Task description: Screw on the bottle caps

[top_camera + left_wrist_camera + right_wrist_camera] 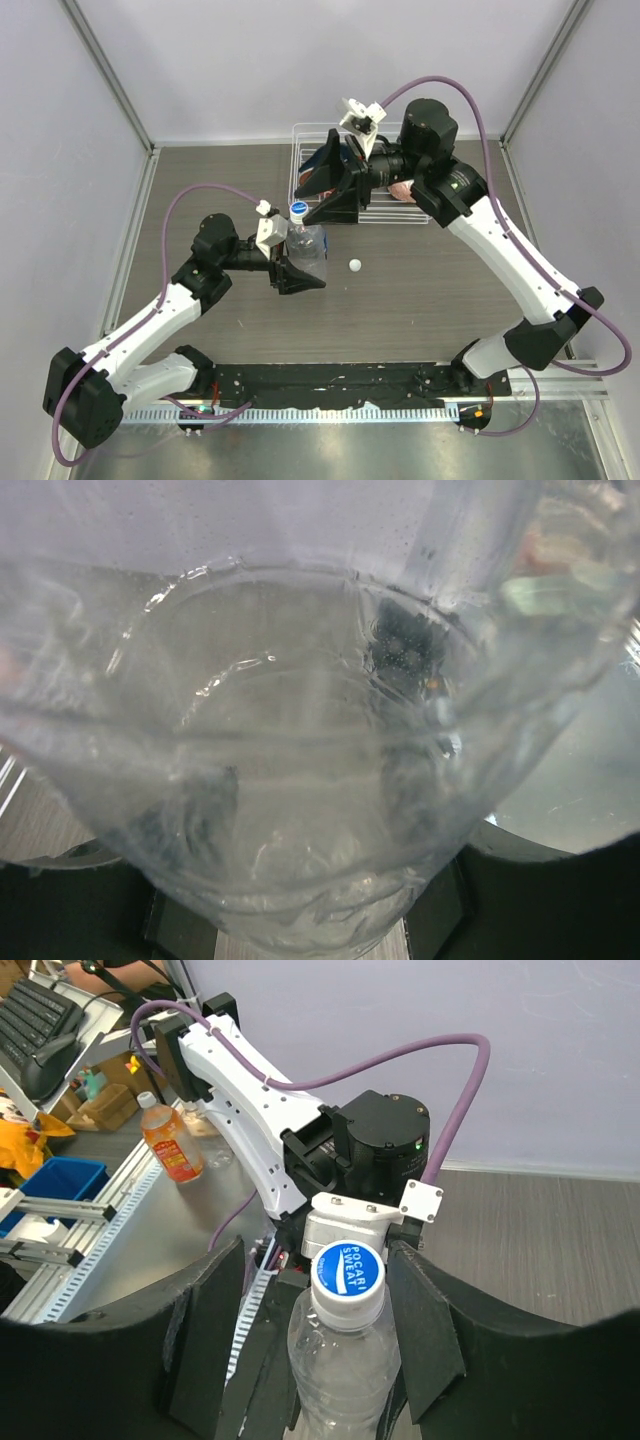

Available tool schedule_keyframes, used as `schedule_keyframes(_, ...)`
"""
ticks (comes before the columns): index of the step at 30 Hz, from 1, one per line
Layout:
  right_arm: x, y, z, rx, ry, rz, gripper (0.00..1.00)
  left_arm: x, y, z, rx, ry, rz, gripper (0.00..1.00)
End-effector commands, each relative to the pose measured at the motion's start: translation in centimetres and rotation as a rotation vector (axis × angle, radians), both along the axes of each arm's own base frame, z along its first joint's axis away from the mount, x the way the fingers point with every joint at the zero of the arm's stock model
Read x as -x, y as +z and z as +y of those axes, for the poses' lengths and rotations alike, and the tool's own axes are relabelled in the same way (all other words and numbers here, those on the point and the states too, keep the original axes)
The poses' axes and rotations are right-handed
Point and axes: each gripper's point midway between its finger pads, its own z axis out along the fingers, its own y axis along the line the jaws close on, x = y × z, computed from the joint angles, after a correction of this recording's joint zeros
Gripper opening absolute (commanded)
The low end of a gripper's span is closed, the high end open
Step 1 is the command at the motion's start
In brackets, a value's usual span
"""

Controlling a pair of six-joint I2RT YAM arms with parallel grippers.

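Note:
A clear, label-free bottle (pixel 310 248) is held tilted above the table's middle, and my left gripper (pixel 303 262) is shut on its body. In the left wrist view the bottle (pixel 300 780) fills the frame between the dark fingers (pixel 440 920). A blue-topped white cap (pixel 348 1268) sits on the bottle's neck (pixel 345 1360). My right gripper (pixel 318 1305) stands open around that cap (pixel 298 209), with a gap on each side between cap and fingers (pixel 430 1330). From above, the right gripper (pixel 305 200) reaches in from the right. A loose white cap (pixel 354 265) lies on the table just right of the bottle.
A wire rack (pixel 300 150) stands at the back, under the right arm, with something pinkish (pixel 402 190) in it. Frame posts and pale walls close in the table on the left, right and back. An orange drink bottle (pixel 170 1145) stands beyond the table.

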Motion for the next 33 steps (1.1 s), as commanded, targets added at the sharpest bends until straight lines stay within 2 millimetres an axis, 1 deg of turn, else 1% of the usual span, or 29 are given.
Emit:
schedule_keyframes(1,0.5,1.3,0.3,-0.056,0.065,-0.018,0.64,0.3,2.5,0.0,0.044,-0.015,-0.06,0.0)
schedule_keyframes(8,-0.1,0.5,0.7,-0.044,0.065,0.0,0.63,0.2,2.5,0.0,0.045,-0.015,-0.062,0.0)
schedule_keyframes(13,-0.1,0.0,0.9,-0.035,0.078,0.016,0.59,0.1,2.6,0.0,0.046,-0.009,-0.059,0.0)
schedule_keyframes(22,-0.6,-1.2,1.3,-0.015,0.074,0.045,0.59,0.0,2.8,-0.1,0.049,-0.006,-0.058,0.0)
schedule_keyframes(25,-0.6,-1.2,1.2,-0.015,0.078,0.043,0.56,0.0,3.0,-0.1,0.05,-0.003,-0.059,0.0)
schedule_keyframes(28,-0.4,-1.4,1.2,-0.011,0.084,0.046,0.48,-0.2,2.9,-0.1,0.047,0.006,-0.055,0.0)
schedule_keyframes(29,-0.3,-1.4,1.2,-0.01,0.087,0.049,0.42,-0.3,3.0,-0.1,0.049,0.009,-0.056,0.0)
schedule_keyframes(31,-0.3,-1.5,1.2,-0.01,0.089,0.049,0.34,-0.4,2.9,-0.2,0.049,0.011,-0.058,0.0)
schedule_keyframes(32,-0.2,-1.4,1.2,-0.01,0.092,0.047,0.26,-0.4,2.9,-0.2,0.049,0.011,-0.054,0.0)
schedule_keyframes(33,-0.2,-1.5,1.2,-0.008,0.092,0.05,0.22,-0.5,2.9,-0.2,0.049,0.014,-0.055,0.0)
